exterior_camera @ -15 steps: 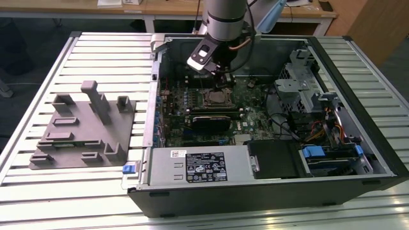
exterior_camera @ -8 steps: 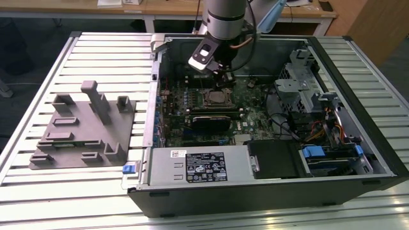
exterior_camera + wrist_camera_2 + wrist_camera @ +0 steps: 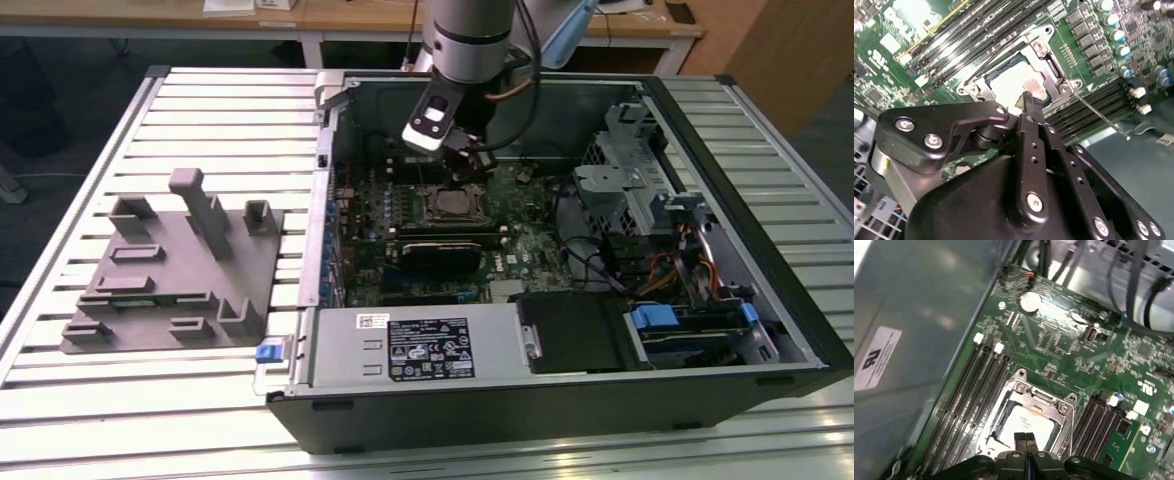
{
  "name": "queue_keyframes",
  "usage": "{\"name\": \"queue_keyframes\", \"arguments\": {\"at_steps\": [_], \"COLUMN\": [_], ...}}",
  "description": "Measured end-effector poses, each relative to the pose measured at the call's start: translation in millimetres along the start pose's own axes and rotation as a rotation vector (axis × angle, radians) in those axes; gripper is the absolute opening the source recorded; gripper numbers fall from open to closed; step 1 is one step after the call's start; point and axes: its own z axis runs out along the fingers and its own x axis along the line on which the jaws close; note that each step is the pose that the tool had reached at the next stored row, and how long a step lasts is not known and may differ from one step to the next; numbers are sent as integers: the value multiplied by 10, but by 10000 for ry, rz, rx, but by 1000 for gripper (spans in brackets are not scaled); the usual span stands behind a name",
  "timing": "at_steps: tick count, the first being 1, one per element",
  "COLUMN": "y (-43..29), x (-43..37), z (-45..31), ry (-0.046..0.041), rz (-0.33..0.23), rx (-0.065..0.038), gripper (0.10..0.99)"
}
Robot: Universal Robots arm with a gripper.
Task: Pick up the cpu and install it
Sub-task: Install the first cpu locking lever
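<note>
The cpu lay flat, metal top up, inside the motherboard socket, its square edges parallel with the frame. The gripper hovered just above it, fingers pressed together, holding nothing, memory slots flanking the socket.

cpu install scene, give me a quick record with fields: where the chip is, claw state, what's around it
cpu: pale silver-white square chip, lying in the metal-framed socket on the green motherboard
claw: black claw directly above the chip, fingers shut together, holding nothing
memory slots: long black slots on both sides of the socket
case: open black computer case on a slatted metal table
fixture: grey fixture at the exterior view's left
</note>
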Motion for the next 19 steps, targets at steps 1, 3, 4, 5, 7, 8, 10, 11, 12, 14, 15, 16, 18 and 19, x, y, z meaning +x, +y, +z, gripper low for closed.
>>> {"name": "queue_keyframes", "arguments": {"at_steps": [1, 3, 4, 5, 7, 8, 10, 11, 12, 14, 15, 16, 18, 19], "y": [0, 0, 0, 0, 0, 0, 0, 0, 0, 0, 0, 0, 0, 0], "x": [0, 0, 0, 0, 0, 0, 0, 0, 0, 0, 0, 0, 0, 0], "z": [1, 2, 3, 3, 5, 6, 7, 8, 8, 9, 9, 9, 10, 10], "ry": [3, 8, 12, 16, 24, 28, 36, 40, 44, 52, 56, 61, 68, 72], "rz": [-127, -380, -524, -700, -1059, -1237, -1597, -1778, -1957, -2331, -2508, -2694, -3052, -3231], "rx": [1, 2, 3, 5, 7, 7, 10, 11, 12, 14, 15, 16, 18, 21], "gripper": [106, 106, 106, 106, 106, 106, 106, 106, 106, 106, 106, 106, 106, 106]}}
